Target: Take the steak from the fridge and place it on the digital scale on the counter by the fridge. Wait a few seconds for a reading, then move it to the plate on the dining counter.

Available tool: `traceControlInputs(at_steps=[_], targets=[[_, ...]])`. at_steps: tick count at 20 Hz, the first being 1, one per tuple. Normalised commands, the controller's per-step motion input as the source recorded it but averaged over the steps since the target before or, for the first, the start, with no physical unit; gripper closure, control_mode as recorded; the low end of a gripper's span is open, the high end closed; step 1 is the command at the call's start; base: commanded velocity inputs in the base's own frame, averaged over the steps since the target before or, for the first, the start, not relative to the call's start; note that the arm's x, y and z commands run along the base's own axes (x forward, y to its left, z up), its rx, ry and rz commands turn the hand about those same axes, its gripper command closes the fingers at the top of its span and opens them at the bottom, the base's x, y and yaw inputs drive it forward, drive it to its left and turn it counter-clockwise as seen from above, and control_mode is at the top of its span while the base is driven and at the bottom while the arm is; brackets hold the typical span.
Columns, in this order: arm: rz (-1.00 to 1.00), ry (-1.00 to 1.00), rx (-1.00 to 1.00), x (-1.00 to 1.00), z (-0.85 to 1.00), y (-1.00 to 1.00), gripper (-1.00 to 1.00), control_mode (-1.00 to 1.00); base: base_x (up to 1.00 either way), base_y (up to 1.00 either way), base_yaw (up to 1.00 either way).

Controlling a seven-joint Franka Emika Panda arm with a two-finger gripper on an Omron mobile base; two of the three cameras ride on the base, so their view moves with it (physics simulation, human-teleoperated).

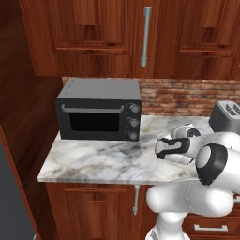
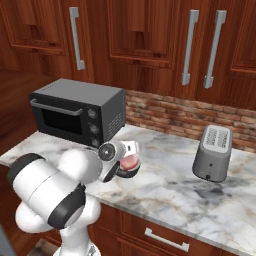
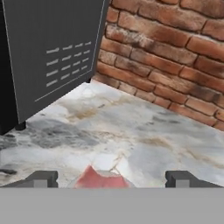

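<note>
The steak, a pink-red lump, lies low between my two finger tips, and neither tip touches it. From the right base view the steak shows just under my hand, down at the marble counter. My gripper is open, its jaws set wider than the meat. The same gripper hovers near the front of the counter, right of the black oven. My hand covers the spot beneath the steak, so the digital scale is hidden. The plate and the dining counter are out of view.
A black toaster oven stands at the counter's left, with its vented side close to my hand. A grey toaster stands to the right. A brick wall backs the counter, under wooden cabinets. A grey fridge panel edges the left.
</note>
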Motion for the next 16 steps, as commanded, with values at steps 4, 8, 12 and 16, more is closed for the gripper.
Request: traceControlInputs(at_steps=[4,8,12,16], targets=[[-0.01,0.04,0.00,-0.24,0.98,0.00,-1.00,-1.00,0.00,0.00,0.00],[-0.06,0.22,0.01,-0.59,0.79,0.00,-1.00,-1.00,0.00,0.00,0.00],[-0.09,0.30,0.04,-0.69,0.62,0.02,-1.00,-1.00,0.00,0.00,0.00],[-0.06,0.29,0.04,-0.68,0.37,0.17,-1.00,-1.00,0.00,0.00,0.00]])
